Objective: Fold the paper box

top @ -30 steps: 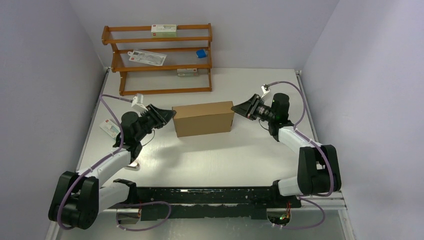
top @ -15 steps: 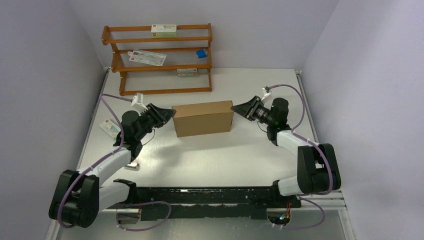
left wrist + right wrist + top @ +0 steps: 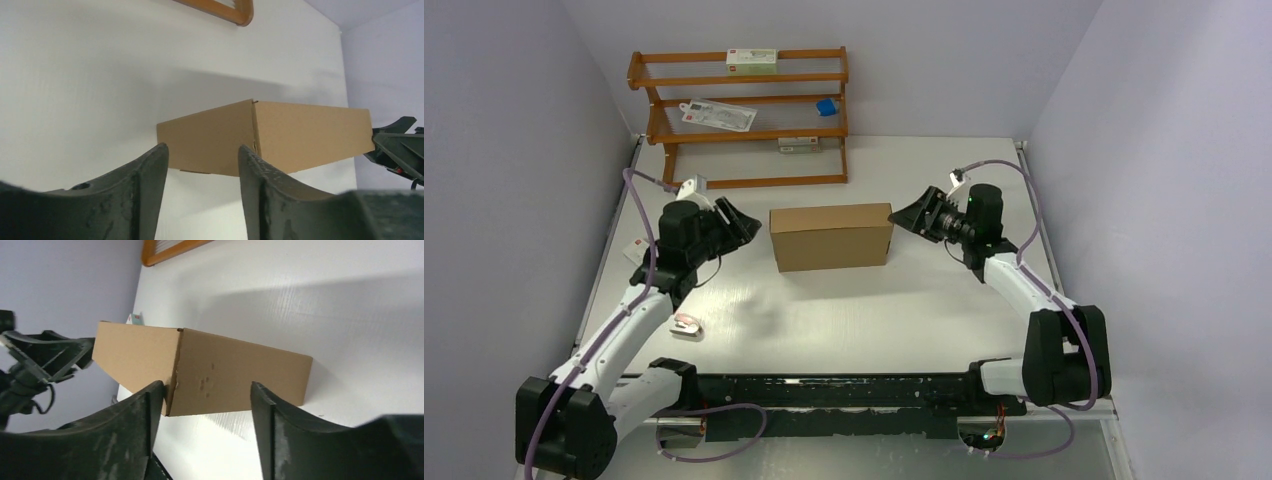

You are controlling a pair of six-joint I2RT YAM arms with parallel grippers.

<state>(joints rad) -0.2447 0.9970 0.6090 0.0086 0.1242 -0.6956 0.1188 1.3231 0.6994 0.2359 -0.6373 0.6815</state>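
since the jaws of left gripper (image 3: 744, 223) and right gripper (image 3: 902, 215) stand released, gripping nothing, the paper box (image 3: 831, 236) sits folded between them on the table (image 3: 854, 320); unpinned flaps may spring open, or a stray swing knocks it.

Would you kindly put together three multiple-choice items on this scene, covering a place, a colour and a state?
1. The paper box lies: A between the left hand and right hand; B against the back wall; C by the arm bases.
2. The small item on the wooden rack's right side is: A red; B blue; C green.
3. The paper box is: A a flat sheet; B half open; C folded shut.
Answers: 1 A, a hand flanks each end; 2 B, it shows blue; 3 C, no flaps stand up.
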